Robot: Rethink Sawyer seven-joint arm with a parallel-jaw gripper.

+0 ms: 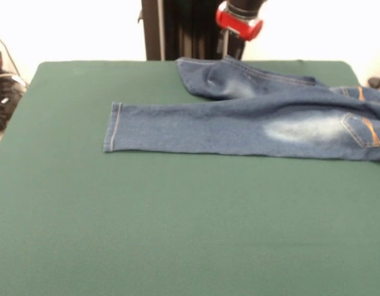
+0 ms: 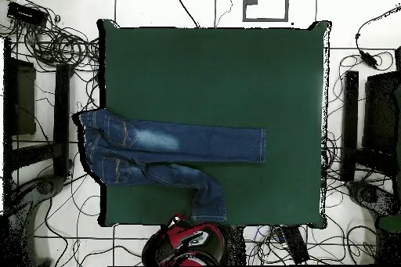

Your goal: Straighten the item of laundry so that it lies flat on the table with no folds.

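Observation:
The small blue denim jeans (image 1: 251, 120) lie on the dark green table (image 1: 177, 222), toward its far right in the front view. One leg lies straight and flat, with its hem (image 1: 113, 126) pointing left. The other leg bends toward the far edge by the pedestal (image 1: 205, 77). In the overhead view the jeans (image 2: 168, 142) have their waist past the table's (image 2: 219, 68) left edge, and the bent leg reaches the bottom edge. The arm's red and black end (image 1: 239, 21) hangs at the top edge, just behind the bent leg; it also shows in the overhead view (image 2: 188, 244).
The black pedestal (image 1: 184, 31) stands behind the table's far edge. Cables and black stands (image 2: 47, 52) lie on the floor around the table. Bare green cloth (image 1: 177, 246) covers the near half and the left side.

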